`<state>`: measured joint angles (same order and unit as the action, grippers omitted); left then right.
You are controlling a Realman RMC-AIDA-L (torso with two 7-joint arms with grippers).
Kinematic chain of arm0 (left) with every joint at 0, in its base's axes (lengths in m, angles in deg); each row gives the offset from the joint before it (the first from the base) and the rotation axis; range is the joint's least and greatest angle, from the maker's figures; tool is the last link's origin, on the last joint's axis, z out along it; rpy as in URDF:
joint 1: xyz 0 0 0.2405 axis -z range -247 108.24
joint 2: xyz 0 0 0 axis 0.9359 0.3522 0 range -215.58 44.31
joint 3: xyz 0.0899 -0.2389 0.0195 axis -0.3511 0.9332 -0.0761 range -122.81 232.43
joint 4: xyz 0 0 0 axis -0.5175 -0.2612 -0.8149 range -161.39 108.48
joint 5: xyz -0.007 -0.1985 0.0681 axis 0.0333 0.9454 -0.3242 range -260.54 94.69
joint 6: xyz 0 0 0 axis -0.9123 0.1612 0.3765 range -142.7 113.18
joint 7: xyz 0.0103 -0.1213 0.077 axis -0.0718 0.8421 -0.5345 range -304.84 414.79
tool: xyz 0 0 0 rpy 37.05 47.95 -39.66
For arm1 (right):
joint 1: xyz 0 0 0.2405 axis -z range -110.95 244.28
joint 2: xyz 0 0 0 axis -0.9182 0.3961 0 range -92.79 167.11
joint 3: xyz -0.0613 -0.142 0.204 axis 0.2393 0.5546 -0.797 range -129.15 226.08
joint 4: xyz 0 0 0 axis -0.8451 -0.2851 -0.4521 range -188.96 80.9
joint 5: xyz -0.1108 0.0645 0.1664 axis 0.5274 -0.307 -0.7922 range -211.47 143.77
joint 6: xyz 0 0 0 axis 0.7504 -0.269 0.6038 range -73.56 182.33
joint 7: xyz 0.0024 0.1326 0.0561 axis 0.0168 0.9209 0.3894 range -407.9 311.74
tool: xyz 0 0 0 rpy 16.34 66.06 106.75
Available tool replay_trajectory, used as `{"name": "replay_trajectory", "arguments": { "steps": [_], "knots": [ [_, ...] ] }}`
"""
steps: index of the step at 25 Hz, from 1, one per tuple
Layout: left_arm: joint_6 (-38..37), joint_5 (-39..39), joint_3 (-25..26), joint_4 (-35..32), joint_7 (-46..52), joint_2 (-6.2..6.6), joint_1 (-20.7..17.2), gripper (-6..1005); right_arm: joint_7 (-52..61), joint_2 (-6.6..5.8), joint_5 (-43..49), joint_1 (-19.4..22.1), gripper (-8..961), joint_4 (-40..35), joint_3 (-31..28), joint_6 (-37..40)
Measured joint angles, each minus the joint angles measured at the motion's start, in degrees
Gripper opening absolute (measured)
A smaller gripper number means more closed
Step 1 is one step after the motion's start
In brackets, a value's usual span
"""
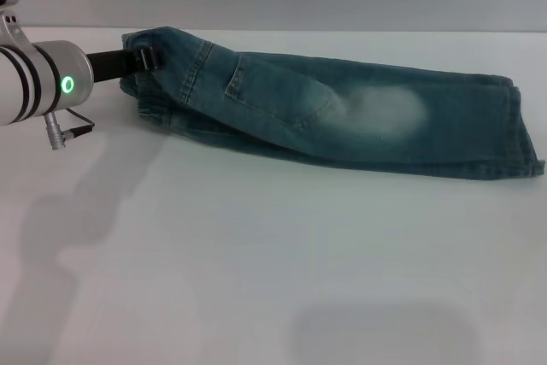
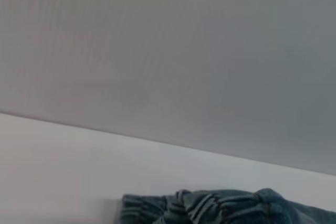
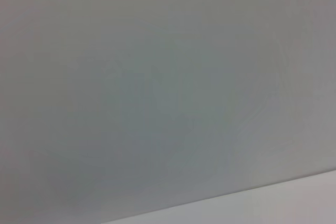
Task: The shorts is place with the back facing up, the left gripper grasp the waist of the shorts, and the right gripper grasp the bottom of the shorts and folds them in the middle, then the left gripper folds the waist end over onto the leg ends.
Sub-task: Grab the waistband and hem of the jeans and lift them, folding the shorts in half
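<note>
Table (image 1: pixel 256 279), white and broad, takes up most of the head view, with the shorts (image 1: pixel 342 117) lying across its far half, already doubled lengthwise into a long narrow strip. One back pocket (image 1: pixel 278 96) faces up beside a pale faded patch (image 1: pixel 389 113). Leg ends (image 1: pixel 526 138) sit stacked at the robot's right, close to the table's side; the waist (image 1: pixel 158 83) is bunched at the robot's left and looks raised a little off the surface. Left gripper (image 1: pixel 145 59) is at that waist, its black fingers pinched on the ruffled band, silver arm and green ring (image 1: pixel 67 85) reaching in from the left edge. Left wrist view shows only the gathered band (image 2: pixel 220 205) against the table and wall. Right gripper is nowhere in sight; its wrist view shows blank wall and a sliver of table. Judgement: the step in hand is letting go of the waist at the robot's left. Folding it over onto the leg ends well means lifting high enough that the lower layer does not drag, travelling straight along the strip, and laying the band square on the hems. Near half of the table is open room; the far edge behind the shorts is close, so drift that way risks overhang.
</note>
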<state>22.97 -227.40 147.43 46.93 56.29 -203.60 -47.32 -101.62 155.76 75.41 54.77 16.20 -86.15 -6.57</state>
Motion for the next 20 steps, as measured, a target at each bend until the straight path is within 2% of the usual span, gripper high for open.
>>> {"name": "replay_trajectory", "arguments": {
  "steps": [4,9,20],
  "knots": [
    [-0.07,0.17,-0.01,-0.27,0.00,-0.09,0.02,234,-0.57,-0.02,-0.16,-0.23,57,-0.53,0.02,0.15],
    [-0.21,0.51,-0.21,-0.46,0.00,-0.12,0.18,235,-0.85,0.03,-0.63,0.15,0,-0.64,-0.50,0.03],
    [-2.56,1.65,-0.31,-4.59,-0.03,-0.05,3.62,228,-1.62,0.10,-4.93,0.59,0,-3.25,-1.42,-3.07]
  ]
}}
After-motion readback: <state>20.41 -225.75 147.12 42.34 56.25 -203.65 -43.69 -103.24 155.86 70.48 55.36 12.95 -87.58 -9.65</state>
